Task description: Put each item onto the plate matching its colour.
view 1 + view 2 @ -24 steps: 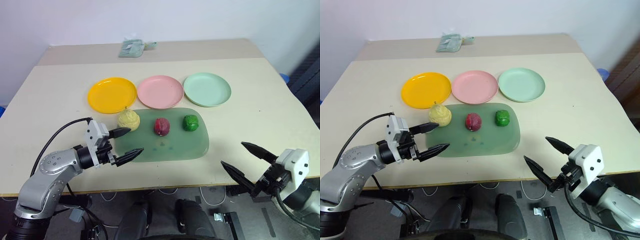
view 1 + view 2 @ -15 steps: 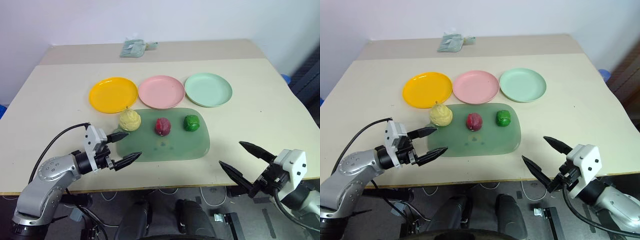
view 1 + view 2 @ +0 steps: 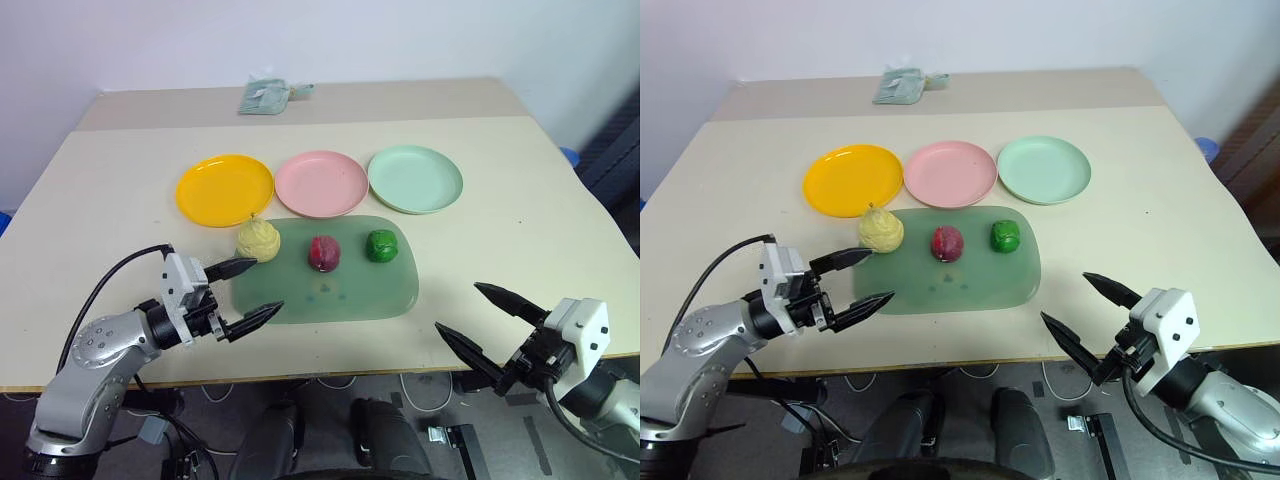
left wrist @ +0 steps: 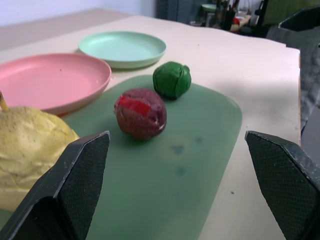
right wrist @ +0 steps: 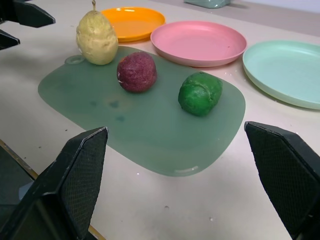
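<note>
Three items sit in a row on a translucent green tray: a pale yellow pear at the tray's left corner, a dark red ball in the middle and a green ball to the right. Behind the tray lie the orange plate, the pink plate and the mint plate, all bare. My left gripper is open, low over the tray's left front edge, just short of the pear. Over the table's front right part hangs my right gripper, open and holding nothing.
A pale green packet lies at the table's far edge. The table front edge runs close under both grippers. A black cable loops from the left arm.
My left gripper has barely moved. The right gripper has barely moved. The items lie where they were.
</note>
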{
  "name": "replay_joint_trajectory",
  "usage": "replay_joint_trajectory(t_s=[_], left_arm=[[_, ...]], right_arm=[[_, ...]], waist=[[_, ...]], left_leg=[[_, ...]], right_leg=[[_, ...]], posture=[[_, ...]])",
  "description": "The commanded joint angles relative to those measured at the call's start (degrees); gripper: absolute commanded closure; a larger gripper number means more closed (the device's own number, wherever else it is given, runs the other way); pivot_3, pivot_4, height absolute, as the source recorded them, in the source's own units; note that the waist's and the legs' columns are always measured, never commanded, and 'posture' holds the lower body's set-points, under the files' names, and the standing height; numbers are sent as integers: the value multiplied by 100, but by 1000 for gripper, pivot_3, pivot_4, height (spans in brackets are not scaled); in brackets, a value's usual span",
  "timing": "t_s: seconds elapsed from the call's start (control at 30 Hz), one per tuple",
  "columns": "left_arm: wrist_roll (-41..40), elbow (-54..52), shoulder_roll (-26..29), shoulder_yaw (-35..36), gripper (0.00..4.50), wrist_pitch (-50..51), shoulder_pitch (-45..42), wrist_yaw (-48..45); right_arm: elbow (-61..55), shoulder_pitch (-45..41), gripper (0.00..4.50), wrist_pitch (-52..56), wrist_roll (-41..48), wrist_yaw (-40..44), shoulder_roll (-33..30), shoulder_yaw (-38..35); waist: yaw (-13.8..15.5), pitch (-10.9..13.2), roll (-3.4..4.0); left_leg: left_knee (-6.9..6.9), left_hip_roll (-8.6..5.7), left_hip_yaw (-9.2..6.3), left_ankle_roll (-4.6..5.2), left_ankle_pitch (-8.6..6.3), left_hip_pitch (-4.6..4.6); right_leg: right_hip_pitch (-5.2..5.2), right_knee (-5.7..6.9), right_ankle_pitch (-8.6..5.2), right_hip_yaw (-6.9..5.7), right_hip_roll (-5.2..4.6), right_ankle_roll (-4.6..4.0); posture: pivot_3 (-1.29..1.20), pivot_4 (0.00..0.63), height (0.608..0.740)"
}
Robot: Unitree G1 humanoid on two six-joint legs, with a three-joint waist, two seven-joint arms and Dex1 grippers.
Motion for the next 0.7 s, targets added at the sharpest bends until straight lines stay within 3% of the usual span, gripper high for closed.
replay_joint_trajectory(t_s=[0.03, 0.47, 0.7], left_arm=[[-46, -156, -91, 223, 59, -305, 17, 24], [-364, -676, 126, 529, 59, -149, 452, 15], [-211, -1339, 118, 553, 59, 6, 1210, 369]], right_arm=[[-51, -38, 0, -23, 141, -31, 1, -173], [392, -396, 0, 146, 339, -32, -157, -486], [447, -453, 0, 88, 124, 9, -192, -390]], waist=[[-1, 0, 0], [-3, -1, 1], [-6, -1, 1]], left_leg=[[0, 0, 0, 0, 0, 0], [0, 0, 0, 0, 0, 0], [0, 1, 3, 1, -1, 0]], right_leg=[[0, 0, 0, 0, 0, 0], [1, 0, 0, -1, 0, -1], [1, -2, 0, 0, 0, -1]], posture=[[0, 150, 740], [0, 150, 740], [0, 150, 740]])
